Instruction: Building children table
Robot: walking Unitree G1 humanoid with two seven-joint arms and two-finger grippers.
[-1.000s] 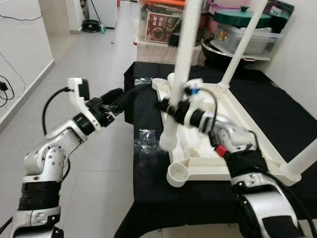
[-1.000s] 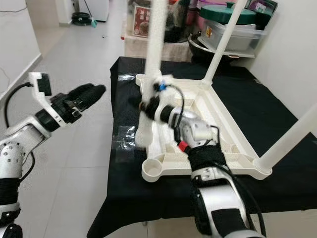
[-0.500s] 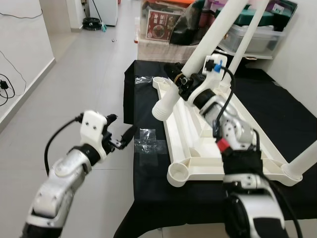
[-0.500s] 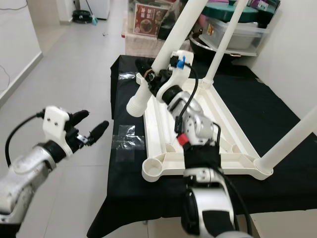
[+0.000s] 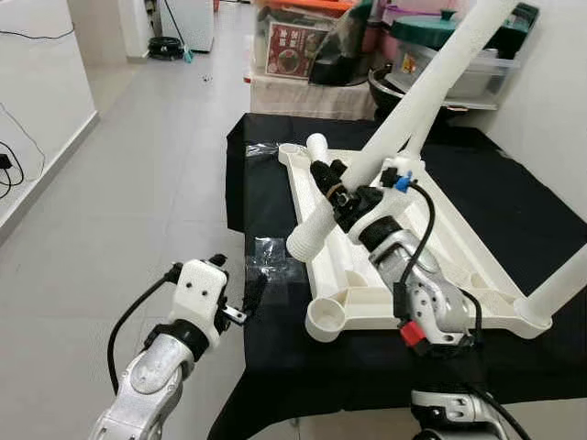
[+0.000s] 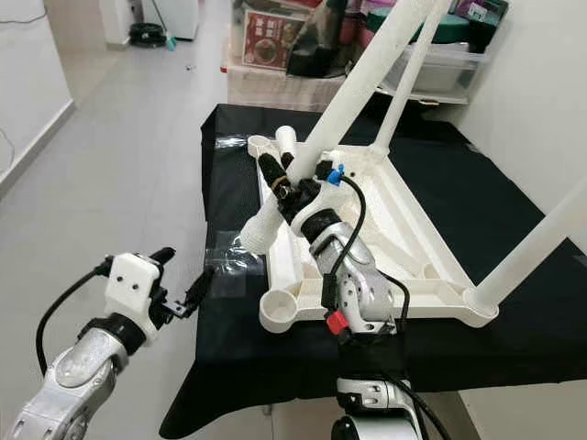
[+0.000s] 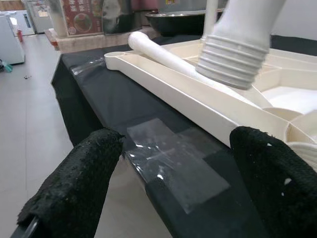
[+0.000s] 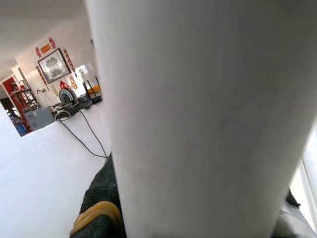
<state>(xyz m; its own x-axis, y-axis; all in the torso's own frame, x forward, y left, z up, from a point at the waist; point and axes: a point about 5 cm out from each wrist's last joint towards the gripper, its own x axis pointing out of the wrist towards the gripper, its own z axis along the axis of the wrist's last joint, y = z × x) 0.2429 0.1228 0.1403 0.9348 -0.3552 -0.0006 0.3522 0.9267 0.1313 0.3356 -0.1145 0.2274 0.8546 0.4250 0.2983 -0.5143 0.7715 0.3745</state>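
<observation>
Children's table top (image 5: 459,266), white plastic, lying upside down on black cloth (image 5: 275,183); two legs standing fitted at its 12 and 4 o'clock corners. Loose table leg (image 5: 404,115): tilting, threaded end hanging over the top's 9 o'clock edge, right gripper (image 5: 335,188) clenching around it. Left gripper (image 5: 240,295): hovering at 8 o'clock beside the cloth edge, fingers (image 7: 74,183) spread, grasping nothing. Clear tape stuck on the cloth nearby.

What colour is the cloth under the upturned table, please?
Black; the cloth shows best in the left eye view.
</observation>
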